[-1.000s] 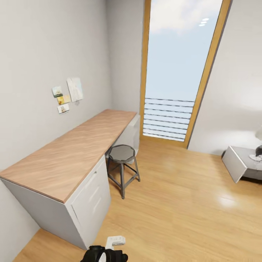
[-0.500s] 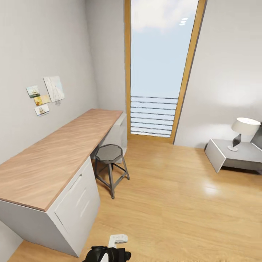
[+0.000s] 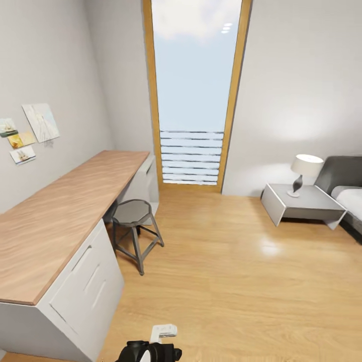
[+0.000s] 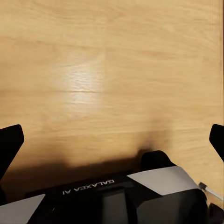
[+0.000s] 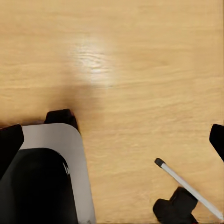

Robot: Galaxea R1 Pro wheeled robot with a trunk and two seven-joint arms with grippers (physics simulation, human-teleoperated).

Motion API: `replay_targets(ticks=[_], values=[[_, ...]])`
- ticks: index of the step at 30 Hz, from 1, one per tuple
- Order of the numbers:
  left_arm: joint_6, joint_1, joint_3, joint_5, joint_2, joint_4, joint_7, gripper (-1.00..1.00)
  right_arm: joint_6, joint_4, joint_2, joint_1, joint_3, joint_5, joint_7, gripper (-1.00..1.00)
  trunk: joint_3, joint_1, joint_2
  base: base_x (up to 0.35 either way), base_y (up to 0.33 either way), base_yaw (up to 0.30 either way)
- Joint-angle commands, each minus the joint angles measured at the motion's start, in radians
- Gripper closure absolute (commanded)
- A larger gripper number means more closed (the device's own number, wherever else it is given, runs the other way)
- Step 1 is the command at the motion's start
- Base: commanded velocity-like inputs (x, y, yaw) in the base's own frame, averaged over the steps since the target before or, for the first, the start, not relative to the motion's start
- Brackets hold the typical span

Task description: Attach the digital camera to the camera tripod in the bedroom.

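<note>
One task item can be placed with confidence: the bedroom (image 3: 291,75), in which the robot stands. Where the digital camera and the camera tripod are cannot be told from these views. A thin silver rod (image 5: 186,189) with a black tip lies low beside the right gripper (image 5: 112,142). It may be a tripod leg, but that is a guess.

Both grippers hang over bare wood floor (image 3: 241,281). On the right gripper, the dark fingertips (image 5: 9,142) sit at opposite edges of its wrist view, spread wide with nothing between them. The left gripper (image 4: 112,142) is likewise spread and empty, with the robot's own grey and black body just behind it.

Change over the last second: the whole head view swings to the robot's right. This is a turn of the robot or its head, not a move of the furniture.
- The long desk (image 3: 60,211), the stool (image 3: 131,213) and the wall pictures (image 3: 37,123) slide further to the left of the grippers.
- The tall window (image 3: 193,75) now lies straight ahead of the grippers.
- The white nightstand (image 3: 306,203) with its lamp (image 3: 304,168) is now fully in sight, ahead and to the right of them.
- The corner of a grey bed (image 3: 347,186) has come into sight beyond the nightstand.

Meaning for the task: the robot appears to be searching the room, and no grasp has begun. Turning further right would likely reveal more of the bed side.
</note>
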Motion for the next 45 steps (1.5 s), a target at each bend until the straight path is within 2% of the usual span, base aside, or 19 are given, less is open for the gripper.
replay_targets(ticks=[1, 15, 45], values=[[0.005, 0.000, -0.002, 0.006, 0.000, -0.001, 0.003, -1.00, 0.005, 0.001, 0.000, 0.001, 0.000, -0.005, 0.001, -1.00, -0.002, 0.000, -0.001, -0.215, 0.000, -0.254], [0.004, 0.000, -0.003, 0.006, -0.001, -0.001, 0.001, -1.00, 0.006, 0.031, 0.001, 0.001, 0.006, -0.004, 0.001, -1.00, -0.013, 0.000, -0.001, -0.271, 0.000, -0.254], [0.005, 0.000, -0.004, 0.007, -0.001, -0.001, 0.000, -1.00, 0.004, 0.054, 0.002, -0.001, 0.007, -0.003, -0.001, -1.00, -0.038, 0.000, -0.001, -0.033, 0.000, -0.254]])
